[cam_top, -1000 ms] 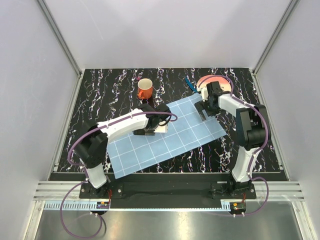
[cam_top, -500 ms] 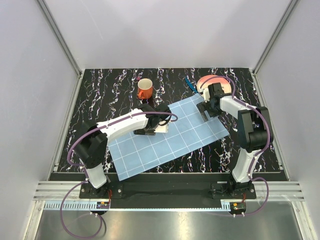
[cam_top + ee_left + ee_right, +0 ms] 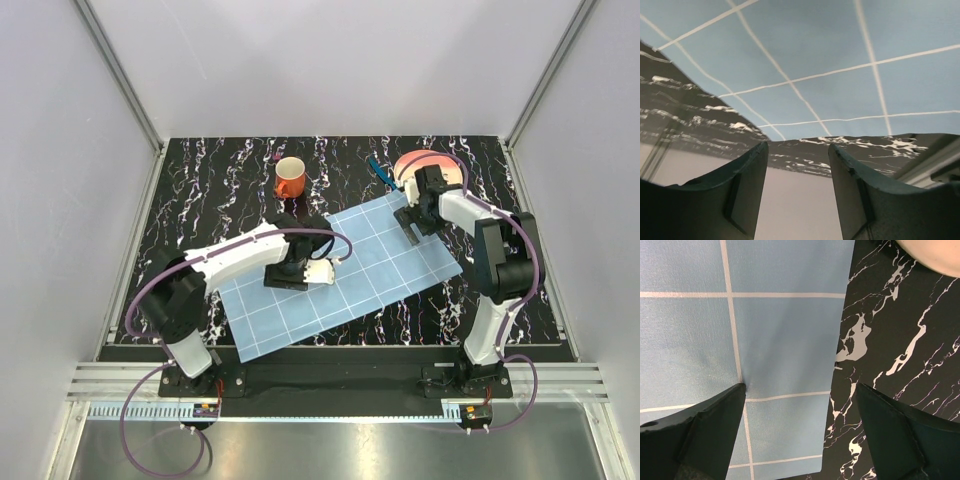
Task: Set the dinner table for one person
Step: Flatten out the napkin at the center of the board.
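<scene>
Table [image 3: 200, 195]: black top with white and purplish streaks, by far the largest thing here. It spans the floor of the white-walled cell, and everything else lies on it.
Mat [image 3: 370, 275]: light-blue cloth with a white grid. It lies flat and slantwise across the table's middle, its near corner toward the left arm's base and its far corner up by the plate.
Mug [image 3: 289, 178]: orange, upright, mouth up. It stands on bare table beyond the mat's far left edge, apart from it.
Plate [image 3: 408, 163]: pinkish, at the far right of the table, partly hidden by the right arm.
Blue utensil [image 3: 378, 169]: thin, on bare table just left of the plate. It is too small to tell its kind.
Left claw [image 3: 797, 150]: low over the mat's left-middle part, fingers parted, nothing between them. Contact with the cloth is not made.
Right claw [image 3: 800, 387]: at the mat's far right edge, fingers spread wide and gripping nothing. One finger is over the cloth, where a faint crease shows at its tip. The other is over bare table, and the mat's edge runs between them.
</scene>
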Robot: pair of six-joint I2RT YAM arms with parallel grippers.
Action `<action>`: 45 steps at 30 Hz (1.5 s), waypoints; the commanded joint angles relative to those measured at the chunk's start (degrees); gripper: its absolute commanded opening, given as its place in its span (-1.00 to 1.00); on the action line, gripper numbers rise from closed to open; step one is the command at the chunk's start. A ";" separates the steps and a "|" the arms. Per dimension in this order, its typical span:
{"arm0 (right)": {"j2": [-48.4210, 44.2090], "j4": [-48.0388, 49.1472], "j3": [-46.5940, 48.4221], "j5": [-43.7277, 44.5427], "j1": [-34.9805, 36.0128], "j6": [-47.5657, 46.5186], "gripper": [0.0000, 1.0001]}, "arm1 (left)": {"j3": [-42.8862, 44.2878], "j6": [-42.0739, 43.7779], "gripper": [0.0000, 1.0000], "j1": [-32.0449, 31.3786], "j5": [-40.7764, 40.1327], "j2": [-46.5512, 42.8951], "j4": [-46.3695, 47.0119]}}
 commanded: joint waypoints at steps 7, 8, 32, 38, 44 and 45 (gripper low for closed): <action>3.27 -6.15 2.17 3.39 1.34 -1.87 0.99 | 7.07 1.59 0.11 0.42 20.26 0.43 -13.72; 3.36 -6.24 2.35 3.39 1.52 -1.78 0.99 | 7.07 1.42 0.11 0.51 21.84 0.96 -14.77; 4.14 -9.14 10.26 4.18 4.77 -4.59 0.99 | 1.28 -1.57 0.07 5.35 43.30 0.87 -25.15; 4.59 -9.40 12.11 4.62 5.82 -4.59 1.00 | 0.74 -6.57 0.06 8.33 43.48 5.88 -20.26; 4.06 -9.40 12.55 4.88 6.00 -4.68 0.99 | -0.57 -12.90 0.11 8.95 36.81 7.90 -12.33; 3.97 -9.40 12.55 4.97 6.00 -4.68 0.99 | -0.75 -13.34 0.11 9.04 36.10 8.52 -11.80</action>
